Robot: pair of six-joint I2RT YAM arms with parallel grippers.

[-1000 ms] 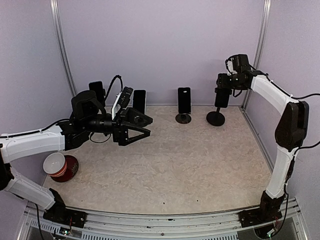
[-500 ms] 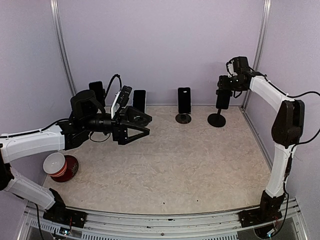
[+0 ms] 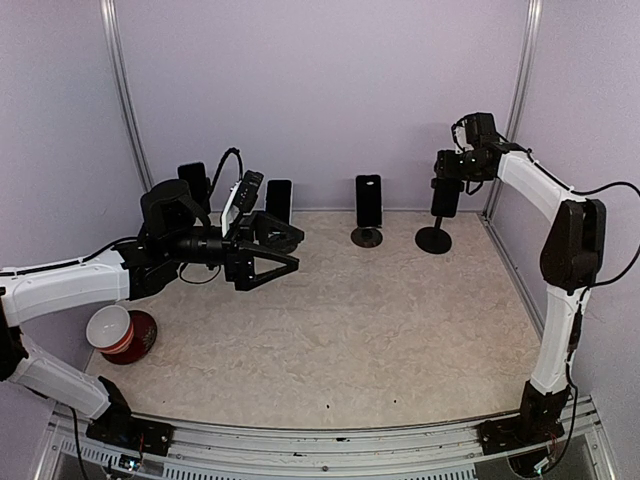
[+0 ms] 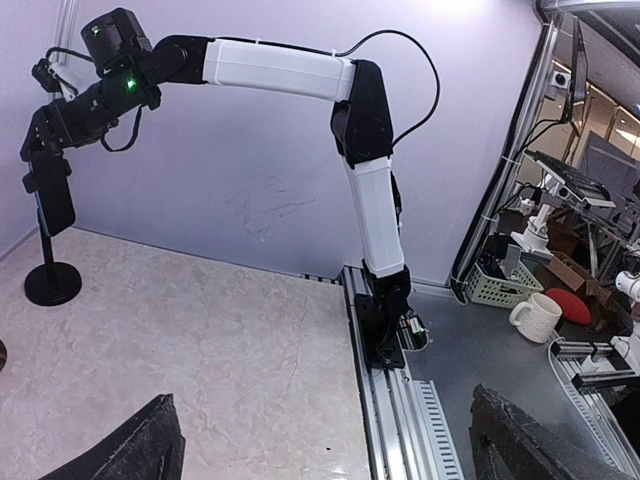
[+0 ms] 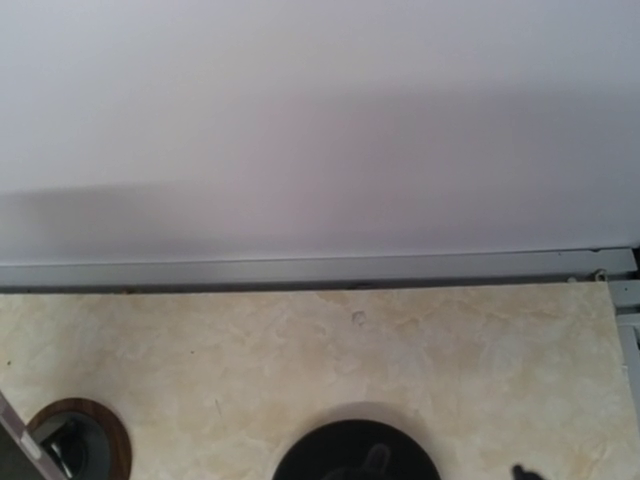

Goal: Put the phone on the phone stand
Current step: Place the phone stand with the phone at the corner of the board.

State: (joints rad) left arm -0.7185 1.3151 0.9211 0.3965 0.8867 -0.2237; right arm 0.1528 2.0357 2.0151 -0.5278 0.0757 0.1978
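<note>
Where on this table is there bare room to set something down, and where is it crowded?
Bare: the near half of the table, from the cup across to the right arm's base, and the middle, right of the left arm. Crowded: the back wall, with its row of phones on stands and the right arm above.

Soft, even light throughout, shadows faint. The left wrist view bows at its edges; the right wrist view is blurred, a broad grey shadow banding its back wall [image 5: 300,150].
</note>
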